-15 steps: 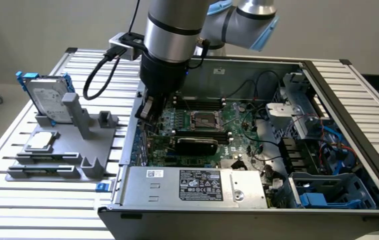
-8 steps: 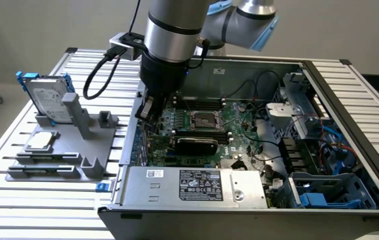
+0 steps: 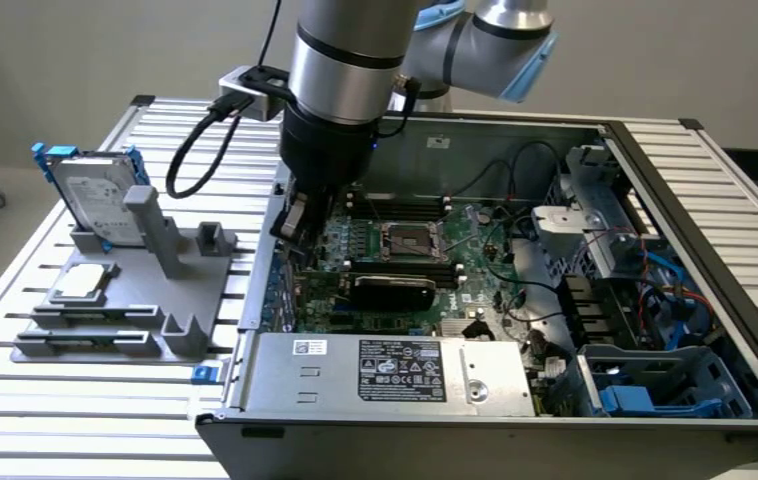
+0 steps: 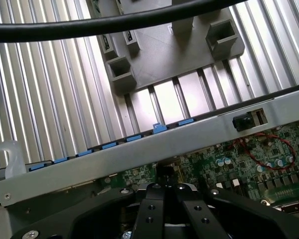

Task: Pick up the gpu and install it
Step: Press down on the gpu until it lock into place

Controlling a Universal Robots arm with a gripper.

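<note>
The gpu (image 3: 393, 288), a black rounded shroud on a green board, sits low in the open computer case (image 3: 679, 200) just below the processor socket (image 3: 406, 240). My gripper (image 3: 295, 222) hangs inside the case by the wall on the exterior view's left, a little above and beside the card's end. Whether it touches the card I cannot tell. In the wrist view the gripper (image 4: 164, 191) has its black fingers pressed together with nothing visible between them, over the green motherboard (image 4: 249, 159) and the case's silver wall rim (image 4: 189, 139).
A grey holder (image 3: 126, 300) outside the case, on the exterior view's left, carries a silver hard drive with blue rails (image 3: 92, 195). The power supply (image 3: 393, 370) fills the case's near side, with a blue drive cage (image 3: 659, 385) and cables toward the exterior view's right. A black cable (image 4: 89, 25) crosses the wrist view.
</note>
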